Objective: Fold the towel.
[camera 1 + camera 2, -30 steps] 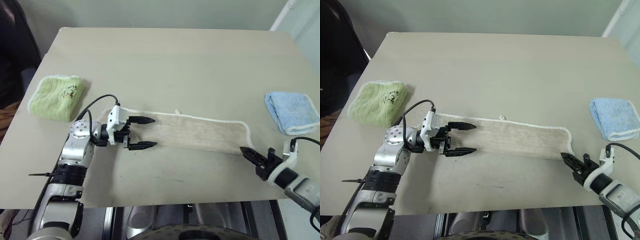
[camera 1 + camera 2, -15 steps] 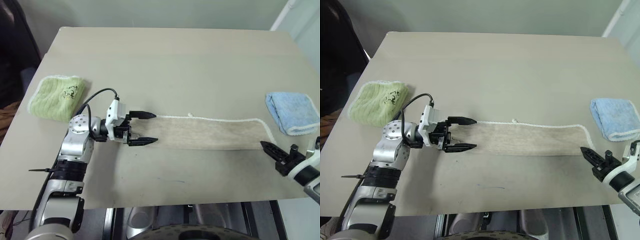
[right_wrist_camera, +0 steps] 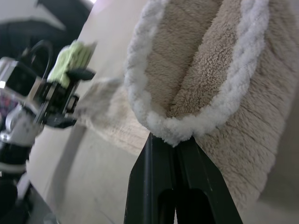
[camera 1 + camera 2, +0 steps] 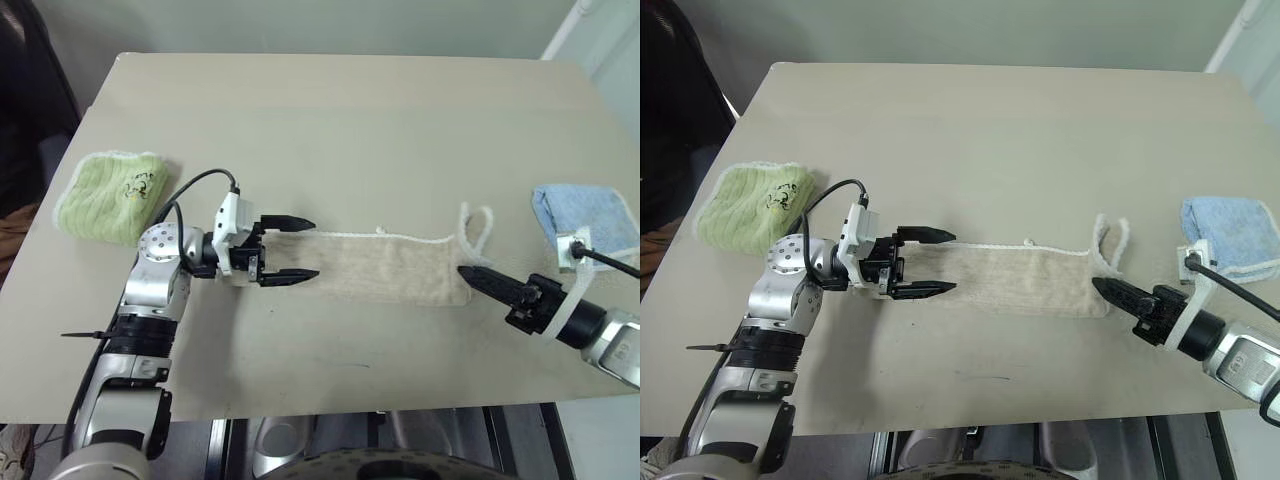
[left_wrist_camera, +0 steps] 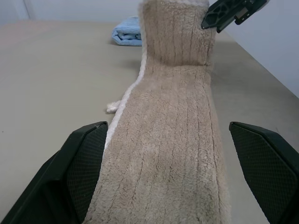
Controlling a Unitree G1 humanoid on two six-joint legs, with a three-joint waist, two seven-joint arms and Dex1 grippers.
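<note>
The towel [image 4: 385,268] lies as a long beige strip with white edging across the table's near half. My left gripper [image 4: 314,248] hovers open over the towel's left end, one finger on each side of the strip [image 5: 173,140]. My right gripper [image 4: 466,272] is shut on the towel's right end and holds it raised off the table. The white edging [image 4: 475,228] curls up in a loop just beyond the fingertips. In the right wrist view the pinched edge [image 3: 177,130] bulges above the closed fingers [image 3: 154,186].
A folded light-green towel [image 4: 110,195] sits at the table's left edge, and a folded light-blue towel [image 4: 585,222] at the right edge, close behind my right arm. The tan table [image 4: 330,120] stretches bare beyond the strip.
My right gripper has risen and swung left with the towel's right end, so the strip lies shorter and its end curls up. The left gripper has stayed put.
</note>
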